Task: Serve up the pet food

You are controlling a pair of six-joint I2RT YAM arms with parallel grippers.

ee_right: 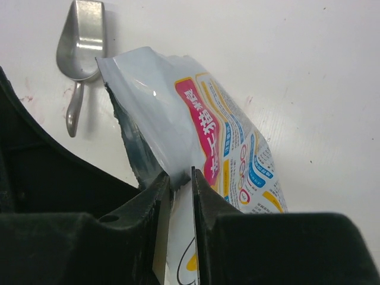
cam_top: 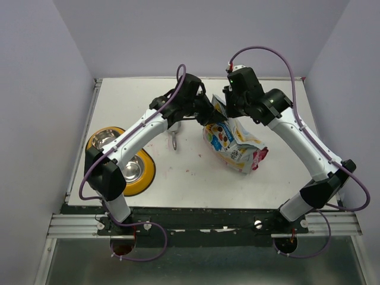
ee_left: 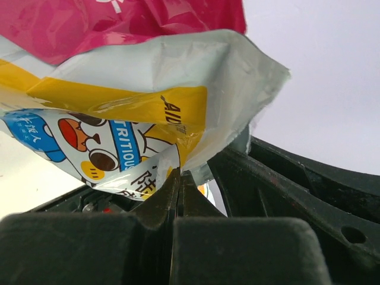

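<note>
A crinkled, glossy plastic pet food bag (cam_top: 234, 142) lies on the middle-right of a flat white table (cam_top: 196, 181). Its open top end is raised toward both grippers. The bag is white and yellow with cartoon print, blue labels and a pink-red edge. Its contents cannot be seen.

The left gripper (cam_top: 209, 116) has its black fingers (ee_left: 160, 205) pressed fully together on a fold of the bag (ee_left: 148, 77) at the mouth, so the film bunches above them.

The right gripper (ee_right: 181, 184) has its jaws drawn nearly together, closing on the thin white wall of the bag (ee_right: 225, 136) at the opposite lip but not yet pinching it. The torn rim stands up beside it.

A smooth, shiny metal scoop (ee_right: 80, 41) with a rounded bowl and a slim handle lies flat on the table just left of the bag, apart from it. At the table's left edge sits a yellow feeder (cam_top: 148, 178) with rounded corners, holding two round polished steel bowls (cam_top: 104, 139).
</note>
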